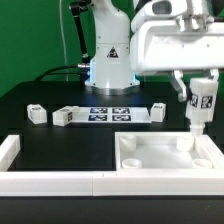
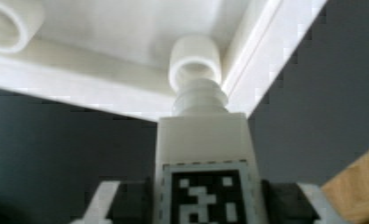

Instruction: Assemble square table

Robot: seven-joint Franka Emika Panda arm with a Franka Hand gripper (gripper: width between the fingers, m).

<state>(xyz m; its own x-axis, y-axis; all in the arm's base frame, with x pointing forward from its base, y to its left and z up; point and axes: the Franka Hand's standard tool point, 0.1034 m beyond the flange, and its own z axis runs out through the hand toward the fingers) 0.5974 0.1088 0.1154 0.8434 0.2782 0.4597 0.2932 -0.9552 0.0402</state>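
The white square table top (image 1: pixel 150 152) lies at the exterior view's right front, rim up, with round corner sockets. My gripper (image 1: pixel 201 92) is shut on a white tagged leg (image 1: pixel 200 115) and holds it upright over the top's near right corner. In the wrist view the leg (image 2: pixel 202 150) runs from between my fingers (image 2: pixel 110 200) down to a corner socket (image 2: pixel 195 60); its stepped tip is at the socket's mouth. Another socket (image 2: pixel 7 30) shows nearby. Three more tagged legs lie on the black table: one (image 1: pixel 37 113), a second (image 1: pixel 66 116), a third (image 1: pixel 158 111).
The marker board (image 1: pixel 110 113) lies flat in front of the robot base (image 1: pixel 110 70). Long low white border walls (image 1: pixel 50 180) run along the front and the exterior view's left (image 1: pixel 8 148).
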